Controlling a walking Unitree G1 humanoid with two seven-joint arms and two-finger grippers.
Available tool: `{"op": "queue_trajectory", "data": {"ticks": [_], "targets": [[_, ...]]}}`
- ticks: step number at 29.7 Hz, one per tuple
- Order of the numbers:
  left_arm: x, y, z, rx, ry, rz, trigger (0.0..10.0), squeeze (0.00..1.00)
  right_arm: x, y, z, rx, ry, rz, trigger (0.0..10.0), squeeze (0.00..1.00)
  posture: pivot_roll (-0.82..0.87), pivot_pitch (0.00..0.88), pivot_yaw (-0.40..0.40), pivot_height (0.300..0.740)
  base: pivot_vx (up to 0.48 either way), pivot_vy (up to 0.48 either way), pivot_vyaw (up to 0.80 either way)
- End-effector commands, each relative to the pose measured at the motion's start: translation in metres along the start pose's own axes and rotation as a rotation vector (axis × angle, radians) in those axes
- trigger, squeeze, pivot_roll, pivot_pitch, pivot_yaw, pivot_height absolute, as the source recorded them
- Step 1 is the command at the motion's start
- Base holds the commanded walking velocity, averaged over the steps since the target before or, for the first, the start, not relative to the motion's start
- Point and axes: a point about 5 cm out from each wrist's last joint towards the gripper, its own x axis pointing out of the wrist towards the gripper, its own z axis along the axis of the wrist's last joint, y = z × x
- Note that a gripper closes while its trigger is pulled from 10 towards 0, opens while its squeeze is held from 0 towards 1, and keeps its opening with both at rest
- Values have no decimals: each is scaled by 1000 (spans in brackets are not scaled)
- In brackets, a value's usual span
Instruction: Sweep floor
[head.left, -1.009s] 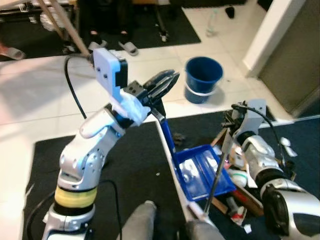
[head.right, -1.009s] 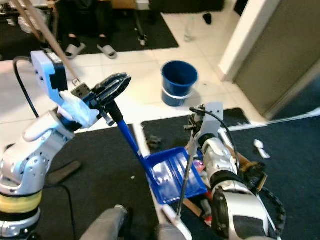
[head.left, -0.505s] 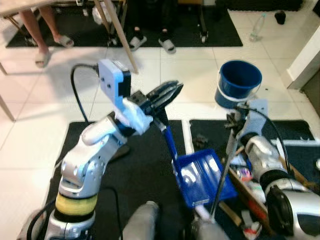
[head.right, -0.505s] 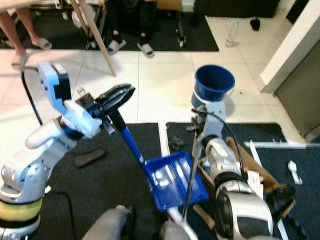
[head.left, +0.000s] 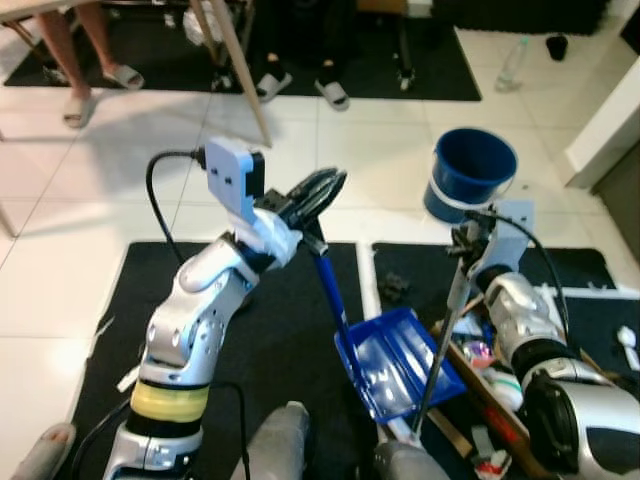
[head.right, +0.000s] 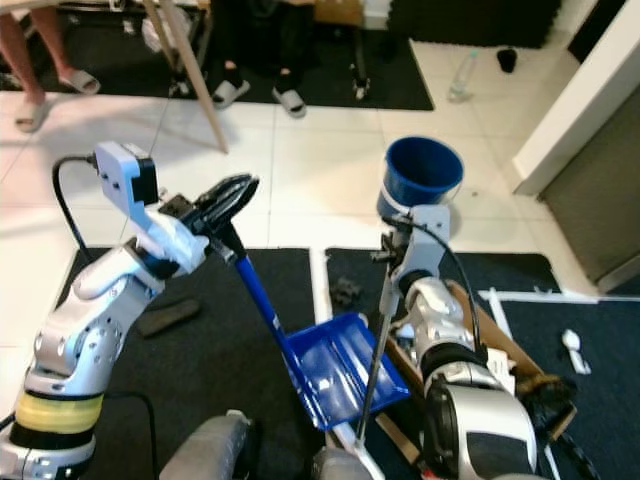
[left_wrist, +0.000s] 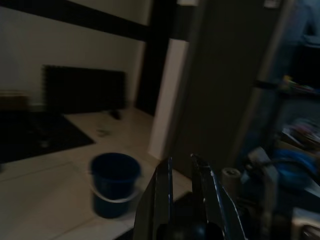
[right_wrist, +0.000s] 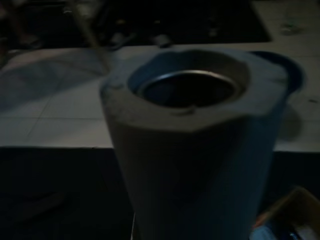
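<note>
At far left, on the white tiled floor (head.left: 90, 200) beyond us, we see a person's sandalled feet (head.left: 95, 90) by a slanting wooden table leg (head.left: 240, 70), and a second pair of slippered feet (head.left: 300, 88) on a black rug. Our left arm is raised over a dark mat (head.left: 280, 340), and our left tool (head.left: 318, 192) has its two black fingers closed round the top of the blue dustpan handle (head.left: 330, 300); the handle slopes down and to the right to the blue dustpan (head.left: 395, 360), whose scoop is held up off the floor between two mats, just above our knees. From the left wrist, the fingers (left_wrist: 162, 200) stand nearly together over a dark round knob. A thin dark broom pole (head.right: 377, 350) crosses the dustpan's right side and runs up to our right arm; we cannot tell how our right tool (head.left: 465, 245) stands, as the wrist camera there sees a grey tube end close up. Behind that arm a blue bucket (head.left: 470, 175) sits on the tiles. To the right of the dustpan lies an open cardboard box of odds and ends on the dark mat beside a grey door
</note>
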Motion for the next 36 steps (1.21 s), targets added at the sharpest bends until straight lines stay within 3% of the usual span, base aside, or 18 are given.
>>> {"op": "queue_trajectory", "data": {"ticks": [1,10,23,29,36], "targets": [[2,-1,0,-20,-41,-9,10000,0,3,2,7,-5,-22,8,10000,0,195,31,-68,740,480,0,0],[5,-1,-3,-26,-51,-11,10000,0,4,3,7,4,-21,13,10000,0,194,32,-67,740,480,0,0],[12,-8,10,-18,-99,-63,10000,0,5,6,8,23,-22,31,10000,0,192,24,-68,740,480,0,0],[16,-10,14,-35,-104,-75,10000,0,7,7,8,36,-1,32,10000,0,190,18,-66,740,106,0,0],[16,-10,17,-33,-114,-73,10000,0,6,7,4,40,28,34,10000,0,196,16,-66,740,0,0,-745]]}}
